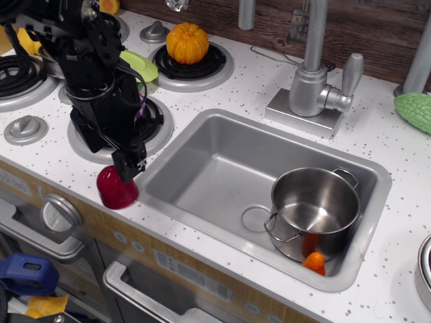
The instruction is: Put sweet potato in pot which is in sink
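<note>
The sweet potato (116, 190) is a dark red glossy lump on the white counter's front edge, left of the sink (202, 161). My black gripper (129, 167) points down right above it, and its fingertips overlap the sweet potato's top. I cannot tell whether the fingers grip it or only touch it. The shiny steel pot (316, 210) with two loop handles stands upright and empty in the sink's right front corner.
A small orange piece (314, 262) lies in the sink in front of the pot. The faucet (311, 81) stands behind the sink. An orange pumpkin (187, 42) sits on a back burner, with a green item (138, 66) beside my arm. A green bumpy vegetable (414, 111) lies at far right.
</note>
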Robot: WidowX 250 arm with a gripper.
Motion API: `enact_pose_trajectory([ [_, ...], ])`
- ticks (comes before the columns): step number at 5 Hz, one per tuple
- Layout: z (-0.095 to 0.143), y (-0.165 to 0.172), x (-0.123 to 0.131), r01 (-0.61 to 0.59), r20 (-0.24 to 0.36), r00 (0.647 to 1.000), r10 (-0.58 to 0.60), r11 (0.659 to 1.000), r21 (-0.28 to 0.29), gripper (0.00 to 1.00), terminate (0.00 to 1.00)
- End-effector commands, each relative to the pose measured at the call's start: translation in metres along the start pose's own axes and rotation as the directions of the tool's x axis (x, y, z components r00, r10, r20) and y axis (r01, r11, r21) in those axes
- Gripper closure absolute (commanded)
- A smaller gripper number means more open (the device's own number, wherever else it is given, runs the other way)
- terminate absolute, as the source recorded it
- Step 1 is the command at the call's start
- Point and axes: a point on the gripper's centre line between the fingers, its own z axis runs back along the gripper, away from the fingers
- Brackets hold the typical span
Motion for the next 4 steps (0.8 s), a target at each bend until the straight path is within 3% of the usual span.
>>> enact_pose_trajectory([
  [1,0.0,0.0,0.0,0.0,0.0,1.0,0.0,1.0,0.0,0.0,0.0],
  [4,-0.027,0.009,-0.008,0.011,0.087,0.996,-0.004,0.996,-0.089,0.0,0.0],
])
